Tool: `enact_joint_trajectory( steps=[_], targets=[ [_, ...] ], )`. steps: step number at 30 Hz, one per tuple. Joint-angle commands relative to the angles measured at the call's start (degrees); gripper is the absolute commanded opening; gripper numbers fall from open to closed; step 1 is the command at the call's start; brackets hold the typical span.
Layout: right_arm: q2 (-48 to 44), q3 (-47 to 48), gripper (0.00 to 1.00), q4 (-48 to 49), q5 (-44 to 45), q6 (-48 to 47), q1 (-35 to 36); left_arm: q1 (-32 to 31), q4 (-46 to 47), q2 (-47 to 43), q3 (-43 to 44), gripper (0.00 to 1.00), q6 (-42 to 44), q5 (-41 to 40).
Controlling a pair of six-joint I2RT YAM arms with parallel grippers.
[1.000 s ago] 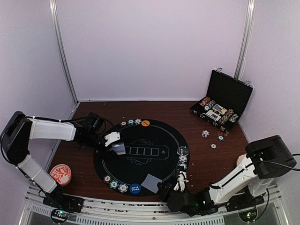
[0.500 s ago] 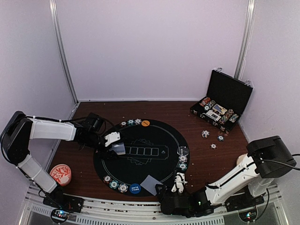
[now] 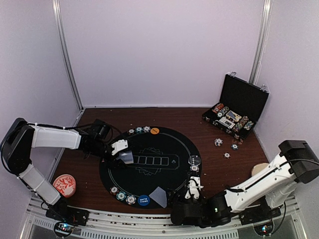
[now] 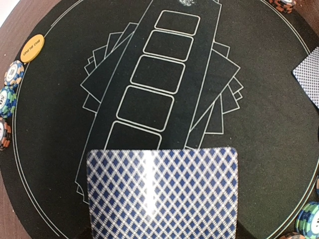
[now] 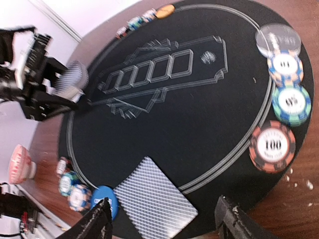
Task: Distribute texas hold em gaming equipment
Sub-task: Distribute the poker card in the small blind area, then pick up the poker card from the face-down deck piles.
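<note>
- Two grey-blue-backed playing cards are out of the case. The held card (image 4: pixel 162 191) is clamped in the left pincer (image 3: pixel 121 151), over the 9 o'clock edge of the round black mat (image 3: pixel 164 144) (the fingers themselves stay out of the left wrist view).
- The flat card (image 5: pixel 154 196) lies back up at about 6 o'clock on the mat. The fingers of the right pincer (image 3: pixel 193 187) stand wide apart with nothing gripped.
- The blue button (image 3: pixel 143 200) sits just beside the flat card on its 7 o'clock side, and the near chips (image 3: pixel 121 195), three in a row, follow the rim at 7 o'clock.
- The orange button (image 3: pixel 155 131) rests at 12 o'clock, with the far chips (image 3: pixel 139 130) just beside it toward 11.
- Along the 3 o'clock rim run a clear disc (image 5: pixel 278 40) and the rim chips (image 5: pixel 291 102), three lying flat.
- The open case (image 3: pixel 244 97) stands at 2 o'clock on the worktop (image 3: pixel 214 169), with more chips racked inside. The loose chips (image 3: pixel 218 142) lie between it and the mat.
- A red-and-white dish (image 3: pixel 64 185) sits off the mat at 8 o'clock.
</note>
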Motion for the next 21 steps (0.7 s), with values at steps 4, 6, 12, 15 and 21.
enact_joint_trajectory(
  steps=[4,6,12,15,21],
  targets=[
    [-12.19,0.11,0.76,6.97,-9.90,-24.49,-10.48,0.47,1.15,-1.36,1.74,0.09,0.41,0.95],
    [-12.99,-0.16,0.77,12.56,-21.09,-31.01,-16.81,0.52,1.00,-2.00,1.72,0.09,0.71,1.26],
    [-7.70,9.03,0.84,14.81,-43.63,-42.65,-29.25,0.32,-0.07,-2.37,2.25,0.09,1.59,2.57],
    [-2.57,15.27,0.88,14.19,-52.18,-44.73,-32.81,-0.01,-0.11,-3.12,2.34,0.09,2.12,2.83],
    [9.55,25.45,0.89,15.17,-64.42,-44.50,-36.57,-0.39,-0.53,-5.80,1.70,0.10,2.78,4.21]
  ],
)
